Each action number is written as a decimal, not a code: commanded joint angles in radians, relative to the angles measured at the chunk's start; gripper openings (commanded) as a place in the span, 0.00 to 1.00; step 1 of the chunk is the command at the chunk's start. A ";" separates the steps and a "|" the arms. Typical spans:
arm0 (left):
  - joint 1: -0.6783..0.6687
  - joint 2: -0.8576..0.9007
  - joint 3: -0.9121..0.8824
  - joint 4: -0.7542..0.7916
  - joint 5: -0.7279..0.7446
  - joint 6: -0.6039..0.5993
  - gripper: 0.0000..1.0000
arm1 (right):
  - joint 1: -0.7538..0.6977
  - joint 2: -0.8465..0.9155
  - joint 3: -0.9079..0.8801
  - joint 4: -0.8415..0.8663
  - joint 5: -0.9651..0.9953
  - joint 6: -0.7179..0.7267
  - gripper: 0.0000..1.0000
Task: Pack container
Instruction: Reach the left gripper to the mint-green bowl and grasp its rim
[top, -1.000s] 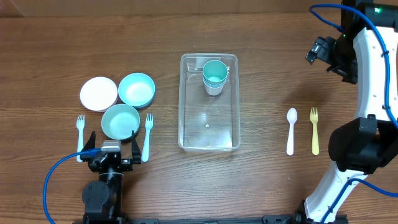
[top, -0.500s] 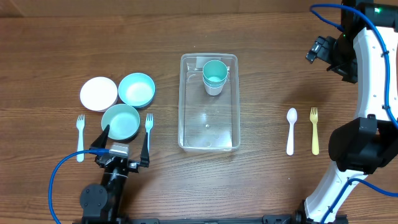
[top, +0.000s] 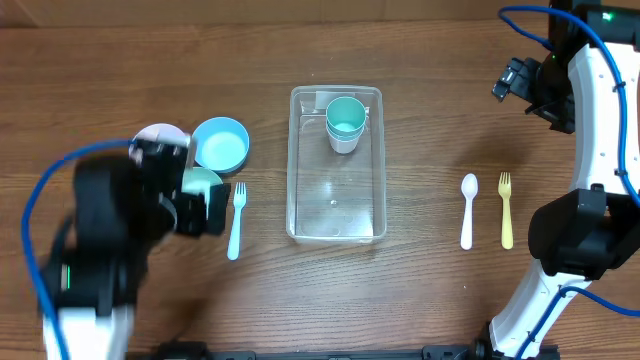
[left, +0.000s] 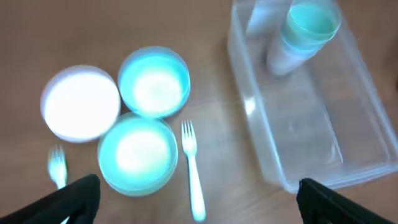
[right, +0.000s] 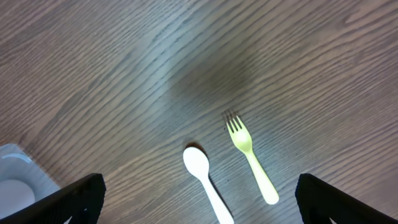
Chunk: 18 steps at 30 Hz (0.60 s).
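The clear container (top: 335, 205) stands at the table's middle and holds a teal cup stacked on a white cup (top: 346, 122) at its far end. It also shows in the left wrist view (left: 311, 134) with the cups (left: 305, 31), and its corner shows in the right wrist view (right: 15, 171). My left gripper (top: 195, 205) is blurred above the bowls, open and empty (left: 199, 202). My right gripper (top: 520, 80) is high at the far right, open and empty (right: 202, 199).
A white bowl (left: 79, 102), a teal bowl (left: 154, 81) and a second teal bowl (left: 137, 154) sit left of the container, with a light blue fork (left: 193, 174) and another fork (left: 57, 165). A white spoon (top: 468, 210) and a yellow fork (top: 506, 210) lie on the right.
My left arm has risen from the front edge and swung up over the bowls, blurred by motion; it now hides part of the bowls overhead. The right arm has not moved.
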 joint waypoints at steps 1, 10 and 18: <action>0.000 0.278 0.190 -0.173 0.041 -0.032 1.00 | 0.001 -0.038 0.025 0.003 0.003 0.005 1.00; 0.000 0.532 0.207 -0.269 0.105 -0.166 0.99 | 0.001 -0.038 0.025 0.003 0.003 0.005 1.00; -0.058 0.531 0.059 -0.081 -0.155 -0.239 0.83 | 0.001 -0.038 0.025 0.003 0.003 0.005 1.00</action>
